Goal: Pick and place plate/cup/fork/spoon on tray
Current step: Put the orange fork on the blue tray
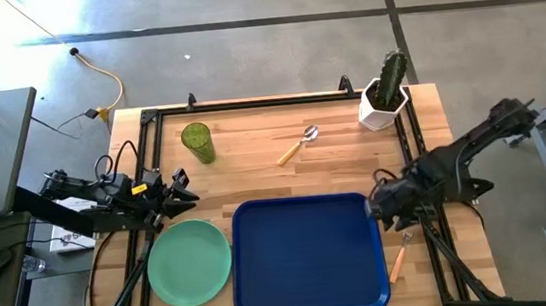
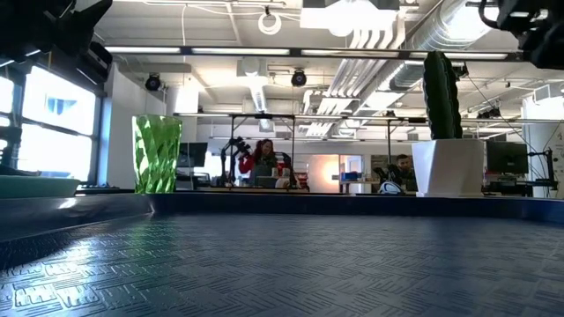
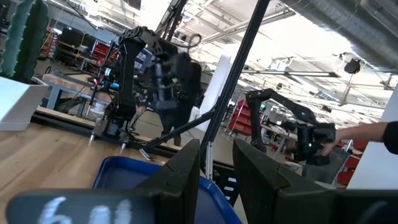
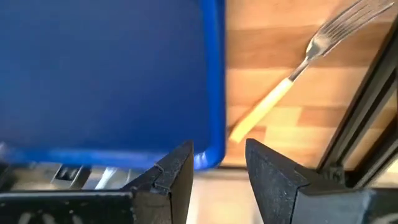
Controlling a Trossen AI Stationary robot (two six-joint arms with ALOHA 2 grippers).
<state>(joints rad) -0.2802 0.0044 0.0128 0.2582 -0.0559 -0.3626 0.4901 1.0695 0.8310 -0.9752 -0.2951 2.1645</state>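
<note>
Dark-blue plastic is being shown bare in the high view: the tray (image 1: 308, 255), at lower centre, is holding nothing, so the task is judged not yet begun in its placements, with all four items left. The plate (image 1: 189, 262) is lying on the table, touching or just beside the tray's left edge; the cup (image 1: 197, 143) is standing upright at upper left; the spoon (image 1: 298, 145) is lying at upper centre; the fork (image 1: 400, 256) is lying just right of the tray, at lower right. The left gripper (image 1: 182, 189) is being held above the plate with jaws spread, and the right gripper (image 1: 383, 210) is hovering at the tray's right rim, near the fork. In the low view, the tray floor (image 2: 282, 264) is filling the lower frame, empty, with the cup (image 2: 157, 154) at left, nothing being visible inside it, and a white cactus pot (image 2: 448, 167) at right. In the left wrist view, slightly parted fingers (image 3: 186, 168) are seen over the tray's rim (image 3: 118, 171). In the right wrist view, spread and empty fingers (image 4: 177, 171) are being held at the tray's corner (image 4: 211, 149), the fork (image 4: 292, 74) lying on the wood beside it.
</note>
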